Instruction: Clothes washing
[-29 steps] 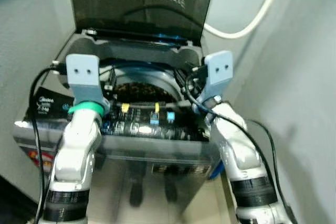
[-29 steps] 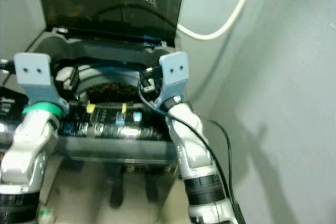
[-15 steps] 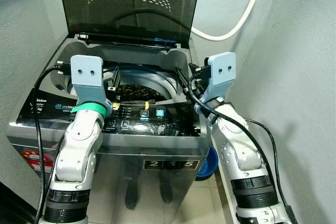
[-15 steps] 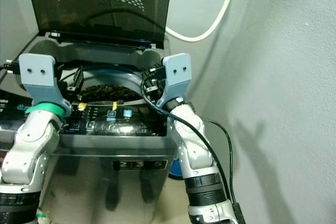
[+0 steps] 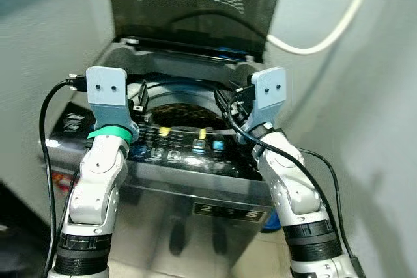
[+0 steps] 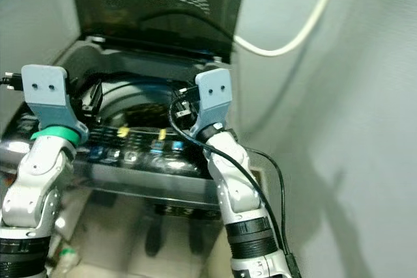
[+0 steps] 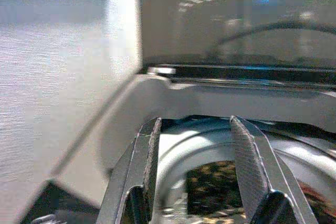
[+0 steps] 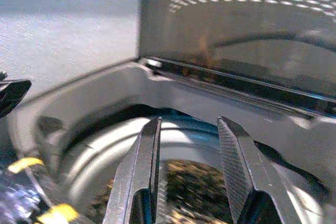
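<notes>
Camera turned left; washing machine (image 5: 195,161) open

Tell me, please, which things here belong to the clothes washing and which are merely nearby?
Part of the job:
washing machine
open lid
patterned laundry in the drum
left gripper, open over the drum
right gripper, open over the drum

Just nearby:
white hose on the wall
blue basin on the floor
</notes>
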Robot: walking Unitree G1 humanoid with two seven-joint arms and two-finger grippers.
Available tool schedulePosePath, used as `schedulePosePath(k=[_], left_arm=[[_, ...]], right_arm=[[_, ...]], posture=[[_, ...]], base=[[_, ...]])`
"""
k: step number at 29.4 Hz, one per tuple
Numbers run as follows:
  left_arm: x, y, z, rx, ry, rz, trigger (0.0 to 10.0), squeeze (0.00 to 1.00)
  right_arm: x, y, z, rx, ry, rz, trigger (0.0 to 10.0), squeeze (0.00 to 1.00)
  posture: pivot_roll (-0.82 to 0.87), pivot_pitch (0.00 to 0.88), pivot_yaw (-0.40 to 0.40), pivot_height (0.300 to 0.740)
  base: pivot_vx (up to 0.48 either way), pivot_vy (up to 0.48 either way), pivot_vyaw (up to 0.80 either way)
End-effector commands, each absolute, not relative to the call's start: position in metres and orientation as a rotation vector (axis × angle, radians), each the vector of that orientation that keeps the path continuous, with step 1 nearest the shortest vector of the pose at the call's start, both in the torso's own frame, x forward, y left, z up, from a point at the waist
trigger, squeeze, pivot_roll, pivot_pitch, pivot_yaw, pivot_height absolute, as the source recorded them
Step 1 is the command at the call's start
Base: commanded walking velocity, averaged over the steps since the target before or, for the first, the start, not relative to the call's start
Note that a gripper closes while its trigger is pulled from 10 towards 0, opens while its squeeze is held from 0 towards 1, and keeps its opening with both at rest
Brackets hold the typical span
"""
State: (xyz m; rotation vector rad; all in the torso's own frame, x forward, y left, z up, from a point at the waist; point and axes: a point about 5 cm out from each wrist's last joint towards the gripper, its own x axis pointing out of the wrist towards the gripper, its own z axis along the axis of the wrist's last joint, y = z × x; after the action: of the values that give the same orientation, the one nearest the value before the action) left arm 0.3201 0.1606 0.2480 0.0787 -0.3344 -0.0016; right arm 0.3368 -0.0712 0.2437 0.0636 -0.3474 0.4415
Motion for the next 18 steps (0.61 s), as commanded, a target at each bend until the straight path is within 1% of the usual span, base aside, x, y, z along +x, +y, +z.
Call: schedulePosePath(k=[1, 4, 5, 6, 8, 9, 11, 13, 16, 18], left_arm=[[0.32, 0.158, 0.251, 0.081, -0.347, -0.017, 10.0, 0.0], [0.319, 0.157, 0.253, 0.075, -0.361, -0.032, 10.0, 0.0], [0.317, 0.152, 0.256, 0.073, -0.386, -0.072, 10.0, 0.0], [0.317, 0.152, 0.256, 0.073, -0.386, -0.072, 10.0, 0.0], [0.315, 0.146, 0.259, 0.072, -0.409, -0.117, 10.0, 0.0], [0.315, 0.146, 0.259, 0.072, -0.409, -0.117, 10.0, 0.0], [0.316, 0.147, 0.257, 0.078, -0.398, -0.11, 10.0, 0.0], [0.316, 0.148, 0.255, 0.079, -0.389, -0.111, 10.0, 0.0], [0.315, 0.144, 0.244, 0.064, -0.349, -0.173, 10.0, 0.0], [0.315, 0.142, 0.241, 0.056, -0.343, -0.197, 10.0, 0.0]], right_arm=[[0.336, -0.075, 0.248, 0.092, -0.371, 0.427, 10.0, 0.0], [0.336, -0.075, 0.248, 0.113, -0.373, 0.427, 10.0, 0.0], [0.336, -0.076, 0.249, 0.185, -0.372, 0.431, 10.0, 0.0], [0.336, -0.076, 0.249, 0.185, -0.372, 0.431, 10.0, 0.0], [0.337, -0.08, 0.248, 0.301, -0.364, 0.433, 10.0, 0.0], [0.337, -0.08, 0.248, 0.301, -0.364, 0.433, 10.0, 0.0], [0.338, -0.088, 0.243, 0.362, -0.348, 0.43, 10.0, 0.0], [0.338, -0.089, 0.239, 0.392, -0.33, 0.461, 10.0, 0.0], [0.333, -0.087, 0.23, 0.443, -0.282, 0.591, 10.0, 0.0], [0.332, -0.087, 0.227, 0.454, -0.274, 0.619, 10.0, 0.0]], posture=[[0.14, 0.0, 0.002, 0.74], [0.14, 0.0, 0.009, 0.74], [0.14, 0.0, 0.009, 0.74], [0.14, 0.0, 0.009, 0.74], [0.14, 0.0, 0.009, 0.74], [0.14, 0.0, 0.009, 0.74], [0.14, 0.002, 0.017, 0.74], [0.14, 0.005, 0.018, 0.74], [0.14, 0.005, 0.018, 0.74], [0.14, 0.005, 0.018, 0.74]], base=[[0.0, 0.0, 0.8], [0.0, 0.0, 0.8], [0.0, 0.0, 0.8], [0.0, 0.0, 0.8], [0.0, 0.0, 0.8], [0.0, 0.0, 0.8], [0.0, 0.0, 0.8], [0.0, 0.0, 0.8], [0.0, 0.0, 0.8], [0.0, 0.0, 0.8]])
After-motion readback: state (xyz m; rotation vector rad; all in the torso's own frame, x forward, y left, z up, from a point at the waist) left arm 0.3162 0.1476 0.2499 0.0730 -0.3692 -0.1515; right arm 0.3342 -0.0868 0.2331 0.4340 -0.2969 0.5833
